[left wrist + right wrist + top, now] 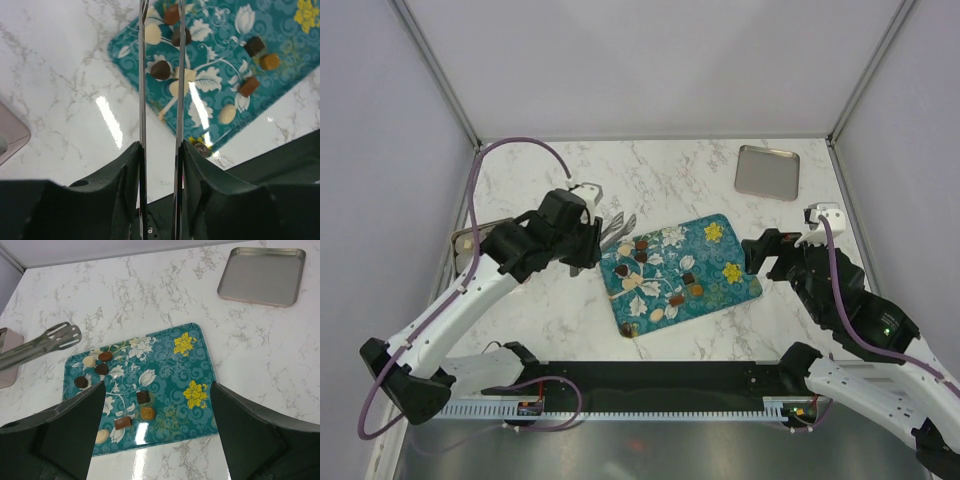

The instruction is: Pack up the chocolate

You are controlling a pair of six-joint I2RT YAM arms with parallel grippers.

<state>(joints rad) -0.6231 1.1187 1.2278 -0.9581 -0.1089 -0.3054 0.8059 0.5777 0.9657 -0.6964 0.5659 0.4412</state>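
Note:
Several chocolates (640,256) lie loose on the teal flowered tray (715,262): a dark round one (160,69), a cream one (152,33), a dark square (143,397), a caramel round (148,413) and a brown bar (122,422). My left gripper (585,240) is shut on metal tongs (617,229). Their two blades (142,75) stay slightly apart and reach over the tray's left corner. My right gripper (157,395) hangs open above the tray's right part, holding nothing.
A bare silver tray (767,172) sits at the back right. A pinkish box (470,240) stands at the left table edge, partly hidden by the left arm. The black base rail (650,385) runs along the near edge.

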